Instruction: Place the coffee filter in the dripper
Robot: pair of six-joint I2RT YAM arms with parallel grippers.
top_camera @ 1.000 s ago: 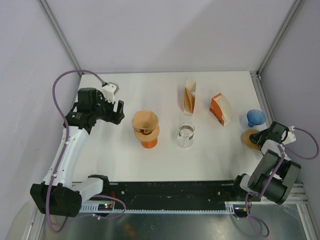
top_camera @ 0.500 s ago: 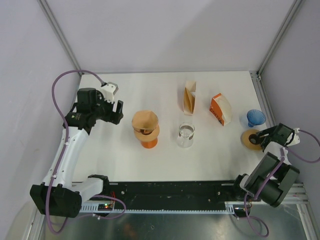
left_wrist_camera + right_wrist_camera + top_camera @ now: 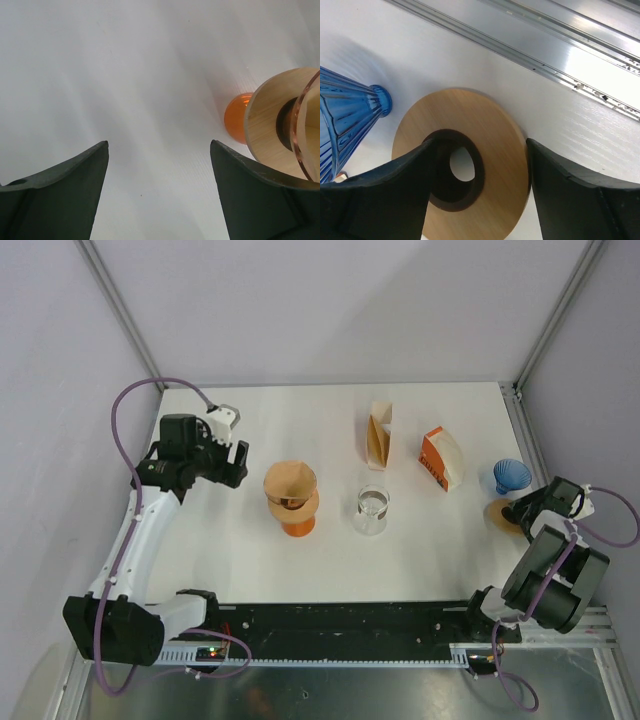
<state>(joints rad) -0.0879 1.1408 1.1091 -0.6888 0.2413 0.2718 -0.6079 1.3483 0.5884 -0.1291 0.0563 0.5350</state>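
Observation:
The orange glass dripper point(image 3: 292, 508) stands on a wooden ring and an orange base at the table's middle left. A brown paper coffee filter point(image 3: 290, 480) sits in its top. My left gripper point(image 3: 243, 465) is open and empty just left of the dripper. In the left wrist view, the gripper point(image 3: 159, 145) is over bare table, with the dripper's wooden ring point(image 3: 267, 120) and orange base point(image 3: 235, 117) at the right edge. My right gripper point(image 3: 513, 512) is open at the far right. In the right wrist view point(image 3: 480, 142) its fingers straddle a loose wooden ring point(image 3: 492, 165).
A blue glass dripper point(image 3: 512, 475) stands beside the loose wooden ring point(image 3: 495, 516); it also shows in the right wrist view point(image 3: 345, 120). A glass cup point(image 3: 372, 510) stands mid-table, with a filter holder point(image 3: 379, 435) and an orange-white filter box point(image 3: 441, 458) behind it. A metal rail point(image 3: 560, 45) runs along the right edge.
My right wrist has barely moved over the loose wooden ring. My left arm has barely moved. The dripper and filter are where they were.

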